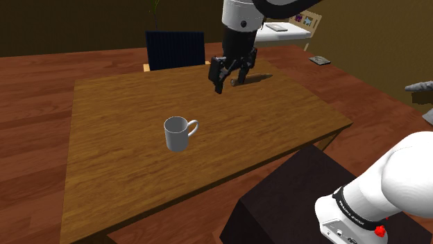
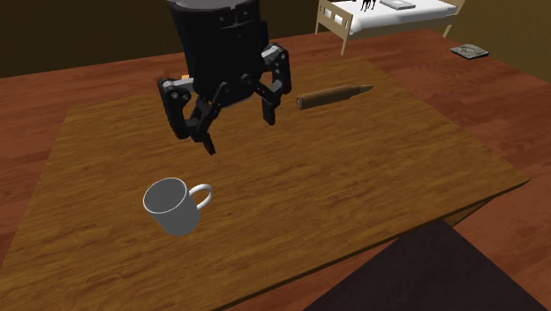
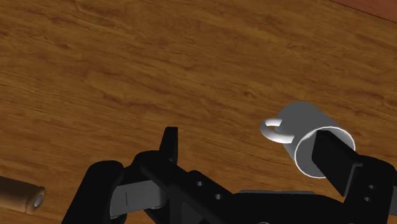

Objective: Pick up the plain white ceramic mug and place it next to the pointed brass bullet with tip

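Shoulder view: the mug (image 1: 179, 133) stands upright on the tabletop (image 1: 125, 104), at 7 o'clock from the fingers (image 1: 217, 80), which are spread apart and hold nothing.

Second exterior view: the mug is empty. The bullet (image 2: 334, 94) lies at 2 o'clock from the fingers.

Wrist view: one finger overlaps the rim, but a straight descent would come down beside the mug.

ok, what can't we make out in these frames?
Wrist view: the bullet is cut off by the picture's edge, so only its flat end shows.
Wrist view: a finger of the open tool covers part of the mug's mouth.
Shoulder view: the bullet lies partly behind the tool, but its tip shows to the right of the fingers.
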Controlling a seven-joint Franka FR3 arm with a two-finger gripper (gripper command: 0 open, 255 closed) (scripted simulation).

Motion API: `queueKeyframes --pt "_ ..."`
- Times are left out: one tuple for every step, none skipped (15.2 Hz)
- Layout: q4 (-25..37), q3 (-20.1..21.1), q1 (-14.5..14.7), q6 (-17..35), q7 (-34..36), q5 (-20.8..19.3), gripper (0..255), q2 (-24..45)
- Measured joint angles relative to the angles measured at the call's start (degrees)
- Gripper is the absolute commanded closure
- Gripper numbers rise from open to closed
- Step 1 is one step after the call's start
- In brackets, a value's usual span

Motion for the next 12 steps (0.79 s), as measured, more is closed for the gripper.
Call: queueKeyframes --pt "1.3 0.7 0.1 0.0 1.0 -0.4 0 2.0" --pt "2.3 1.5 0.3 0.6 2.4 -1.0 0 4.2" --pt "3.6 2.3 0.6 1.1 3.8 -1.7 0 6.7" --pt "5.0 3.0 0.8 1.3 5.0 -2.3 0 9.0" --pt "6.9 3.6 1.2 1.1 6.3 -3.1 0 11.4" --pt "8.3 4.1 1.5 1.3 7.5 -3.9 0 13.9" --pt "9.4 4.6 2.0 1.5 8.7 -4.5 0 15.8" --pt "11.1 5.0 2.5 1.4 10.0 -5.3 0 18.2" --pt "12.3 5.3 3.1 1.9 11.1 -6.2 0 20.6" --pt "14.4 5.6 3.9 1.5 12.4 -7.2 0 23.3" --pt "16.4 5.7 4.6 1.3 13.6 -8.0 0 25.8" --pt "18.5 5.9 5.6 1.1 14.9 -8.9 0 28.4"
